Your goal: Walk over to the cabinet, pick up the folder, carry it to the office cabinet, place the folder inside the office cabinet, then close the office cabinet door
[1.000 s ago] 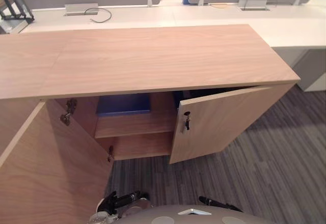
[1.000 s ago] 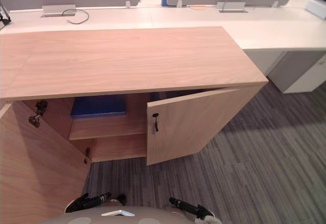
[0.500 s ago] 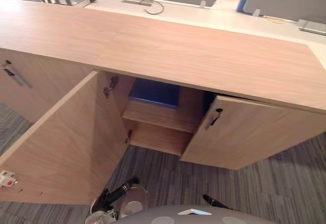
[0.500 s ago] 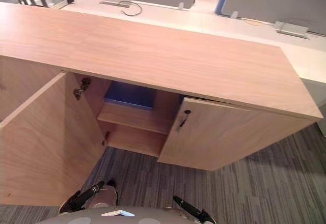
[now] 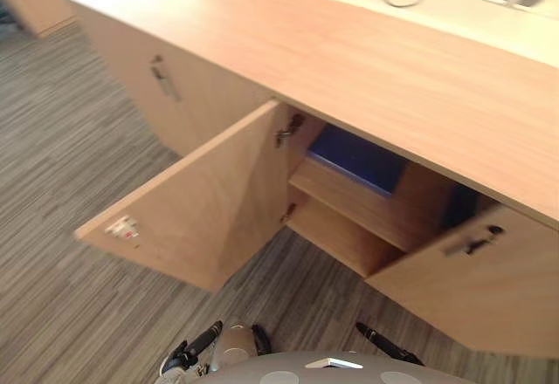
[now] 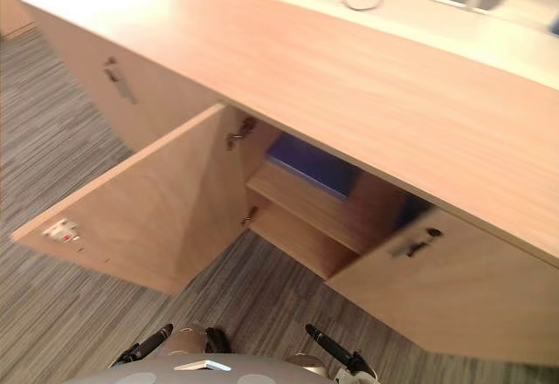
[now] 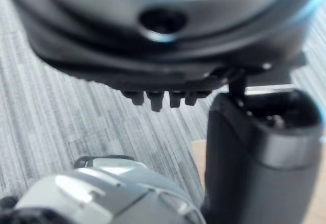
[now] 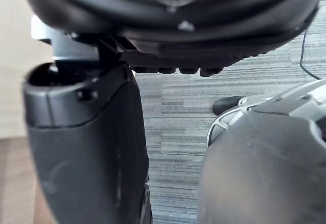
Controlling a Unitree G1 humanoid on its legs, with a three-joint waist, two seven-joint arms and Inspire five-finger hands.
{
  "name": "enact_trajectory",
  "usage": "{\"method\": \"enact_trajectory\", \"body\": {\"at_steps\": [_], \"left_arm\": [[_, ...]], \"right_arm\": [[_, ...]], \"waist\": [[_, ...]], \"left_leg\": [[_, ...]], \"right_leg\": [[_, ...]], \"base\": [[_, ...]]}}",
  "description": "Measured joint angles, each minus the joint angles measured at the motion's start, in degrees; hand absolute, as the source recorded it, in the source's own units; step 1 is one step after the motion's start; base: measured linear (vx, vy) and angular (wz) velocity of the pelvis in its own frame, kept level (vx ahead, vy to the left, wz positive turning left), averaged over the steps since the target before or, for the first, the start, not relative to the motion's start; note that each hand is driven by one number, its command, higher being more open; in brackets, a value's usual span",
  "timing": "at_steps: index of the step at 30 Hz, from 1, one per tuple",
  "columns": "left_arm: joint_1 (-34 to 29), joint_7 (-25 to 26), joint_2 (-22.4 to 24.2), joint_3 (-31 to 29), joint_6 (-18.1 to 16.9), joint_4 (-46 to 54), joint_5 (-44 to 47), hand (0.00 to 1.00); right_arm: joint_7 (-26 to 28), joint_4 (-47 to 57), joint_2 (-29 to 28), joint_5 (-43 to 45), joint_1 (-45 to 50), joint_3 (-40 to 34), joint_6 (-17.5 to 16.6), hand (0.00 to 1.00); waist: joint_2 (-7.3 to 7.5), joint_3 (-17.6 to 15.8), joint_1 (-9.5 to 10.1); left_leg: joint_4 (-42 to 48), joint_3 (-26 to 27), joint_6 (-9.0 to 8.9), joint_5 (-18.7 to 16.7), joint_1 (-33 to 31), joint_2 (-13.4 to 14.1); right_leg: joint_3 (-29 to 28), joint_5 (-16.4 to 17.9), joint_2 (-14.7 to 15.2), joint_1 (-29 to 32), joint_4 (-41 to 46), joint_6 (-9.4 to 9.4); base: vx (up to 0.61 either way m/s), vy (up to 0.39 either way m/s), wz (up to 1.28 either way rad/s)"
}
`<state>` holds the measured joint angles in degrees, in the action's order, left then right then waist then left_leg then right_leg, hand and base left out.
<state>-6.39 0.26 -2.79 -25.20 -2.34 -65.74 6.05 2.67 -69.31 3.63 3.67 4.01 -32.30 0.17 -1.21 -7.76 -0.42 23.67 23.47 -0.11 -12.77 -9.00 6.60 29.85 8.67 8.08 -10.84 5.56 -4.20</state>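
The blue folder [image 5: 356, 159] is lying flat on the upper shelf [image 5: 345, 202] inside the office cabinet [image 5: 367, 61], behind its wide-open left door [image 5: 201, 214]; the left hand [image 7: 153, 40] and right hand [image 8: 173, 30] are hanging low over the carpet [image 5: 70, 140], fingers relaxed, holding nothing

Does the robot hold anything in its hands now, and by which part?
Nothing is held. The left hand and the right hand hang empty with straight fingers; the blue folder lies on the shelf inside the cabinet.
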Motion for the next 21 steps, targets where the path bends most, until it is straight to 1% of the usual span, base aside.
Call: {"method": "enact_trajectory", "body": {"at_steps": [1,2,3,4,5,6,11,16,19,21], "left_arm": [[-0.3,0.0,-0.4,1.1,0.0,0.0,0.0,1.0],[-0.8,-0.1,-0.6,2.0,0.0,-0.2,-0.4,1.0],[-1.2,-0.2,-0.8,2.8,0.0,-0.3,-1.6,1.0],[-1.3,-0.2,-1.0,3.3,0.0,-0.6,-2.1,1.0],[-1.5,-0.2,-1.0,4.6,0.0,-1.1,-2.2,1.0],[-1.4,-0.4,-1.2,5.0,0.0,-1.3,-2.1,1.0],[-1.8,-0.8,-1.4,4.8,-0.1,-1.2,-2.1,1.0],[-2.3,-1.0,-0.5,3.2,-0.1,-1.1,-2.1,1.0],[-2.7,-1.0,-0.2,2.4,-0.1,-0.6,-2.1,1.0],[-2.9,-1.0,-0.3,2.5,-0.1,-0.4,-2.1,1.0]], "right_arm": [[0.0,0.0,-0.5,0.0,0.0,-0.4,0.1,1.0],[-0.1,0.0,-1.0,0.0,0.0,-0.9,0.2,1.0],[0.2,0.1,-1.1,0.1,0.0,-0.9,0.2,1.0],[0.2,0.1,-1.0,0.1,0.0,-0.9,0.2,1.0],[0.2,0.2,-0.7,0.2,0.0,-0.9,0.2,1.0],[-0.1,0.3,-0.9,1.4,-0.2,-0.9,0.1,1.0],[-0.6,0.4,-1.1,2.3,0.0,-0.9,0.4,1.0],[-0.6,0.7,-1.1,2.3,0.0,-0.9,0.4,1.0],[-0.6,1.5,-1.3,2.3,0.2,-0.9,0.4,1.0],[-0.6,2.2,-1.4,2.4,0.5,-0.1,0.4,1.0]], "waist": [[0.95,0.2,0.14],[1.32,0.5,-0.07],[1.11,0.8,-0.3],[0.76,1.0,-0.41],[0.08,1.5,-0.97],[0.18,1.2,-1.54],[0.36,1.3,-1.41],[0.34,1.3,-1.36],[0.41,1.2,-1.29],[0.82,1.0,-1.28]], "left_leg": [[-6.5,-1.4,0.61,2.8,2.4,-3.1],[-11.7,-2.3,0.76,5.7,4.1,-5.0],[-19.2,-3.7,0.89,9.5,6.9,-6.6],[-22.8,-4.6,0.85,11.5,8.2,-7.2],[-28.4,-5.9,0.95,14.3,9.9,-7.7],[-28.7,-7.1,1.31,14.7,9.7,-8.0],[-28.9,-7.9,1.38,14.8,10.2,-9.0],[-28.9,-8.0,1.66,14.9,10.4,-9.5],[-28.9,-8.1,1.69,14.8,10.4,-9.7],[-29.0,-8.2,1.85,14.7,10.3,-10.2]], "right_leg": [[1.6,-0.1,1.2,0.4,1.6,0.09],[2.2,-0.6,2.1,0.8,2.4,0.47],[3.1,-2.2,2.6,1.0,3.2,0.75],[3.6,-2.8,2.5,1.4,3.6,0.88],[4.6,-3.5,2.2,1.9,4.2,0.89],[4.9,-3.5,2.4,1.9,4.8,0.9],[4.8,-3.5,3.6,1.9,6.6,0.99],[4.8,-3.4,4.0,2.0,7.4,1.15],[4.8,-2.7,4.1,1.9,7.5,2.05],[4.7,-1.3,4.8,2.1,8.4,1.92]], "base": [[-0.01,0.083,0.73],[-0.01,0.106,0.78],[-0.01,0.067,0.54],[-0.05,0.041,0.5],[-0.07,0.01,0.49],[-0.07,-0.015,0.43],[-0.02,-0.006,0.12],[-0.01,-0.004,0.0],[-0.04,-0.032,0.01],[-0.06,-0.052,0.01]]}}
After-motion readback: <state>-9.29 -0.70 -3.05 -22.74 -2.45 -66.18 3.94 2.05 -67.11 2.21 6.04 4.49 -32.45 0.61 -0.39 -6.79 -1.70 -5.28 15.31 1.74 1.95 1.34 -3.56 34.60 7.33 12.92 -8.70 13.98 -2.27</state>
